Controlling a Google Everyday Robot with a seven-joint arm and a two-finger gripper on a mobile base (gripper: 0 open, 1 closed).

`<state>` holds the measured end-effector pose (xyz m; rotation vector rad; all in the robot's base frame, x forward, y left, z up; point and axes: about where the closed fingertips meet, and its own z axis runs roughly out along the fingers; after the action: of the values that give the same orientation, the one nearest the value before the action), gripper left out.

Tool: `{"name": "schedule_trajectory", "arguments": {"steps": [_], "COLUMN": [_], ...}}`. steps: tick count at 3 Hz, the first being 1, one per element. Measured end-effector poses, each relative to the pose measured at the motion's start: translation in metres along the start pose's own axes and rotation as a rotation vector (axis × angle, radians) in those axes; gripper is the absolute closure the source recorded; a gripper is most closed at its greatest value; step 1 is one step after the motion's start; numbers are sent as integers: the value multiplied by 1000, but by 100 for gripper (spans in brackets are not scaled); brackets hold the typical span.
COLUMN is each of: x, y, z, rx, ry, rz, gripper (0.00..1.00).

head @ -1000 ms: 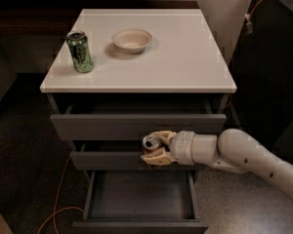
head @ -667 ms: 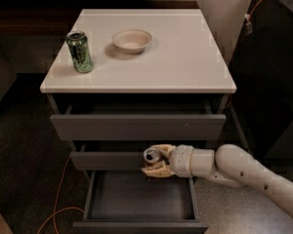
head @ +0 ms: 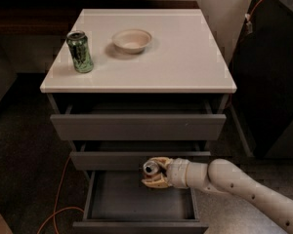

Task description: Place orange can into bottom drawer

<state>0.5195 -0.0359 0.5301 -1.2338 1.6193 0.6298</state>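
Gripper [head: 156, 174] over open flat-fronted bottom drawer [head: 132, 204]; beige fingers [head: 155, 182] tight around silver-topped orange can [head: 150, 168]

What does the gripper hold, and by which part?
The gripper, over the open bottom drawer, holds the orange can by its body; only its silver top shows.

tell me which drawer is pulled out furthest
The bottom drawer, lowest of three; its interior lies open below the gripper, which holds the orange can.

The gripper [head: 154, 174], clasping the orange can [head: 149, 168], hangs over the open bottom drawer [head: 136, 225] — room lies below; the middle drawer [head: 112, 160] juts out just above, seemingly close to it.
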Motion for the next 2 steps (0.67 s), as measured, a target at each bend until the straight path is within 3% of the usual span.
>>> {"name": "schedule_trajectory", "arguments": {"steps": [2], "x": [79], "y": [14], "z": [50], "rx": [-68], "ry": [-1], "rz": [30], "gripper": [100]}}
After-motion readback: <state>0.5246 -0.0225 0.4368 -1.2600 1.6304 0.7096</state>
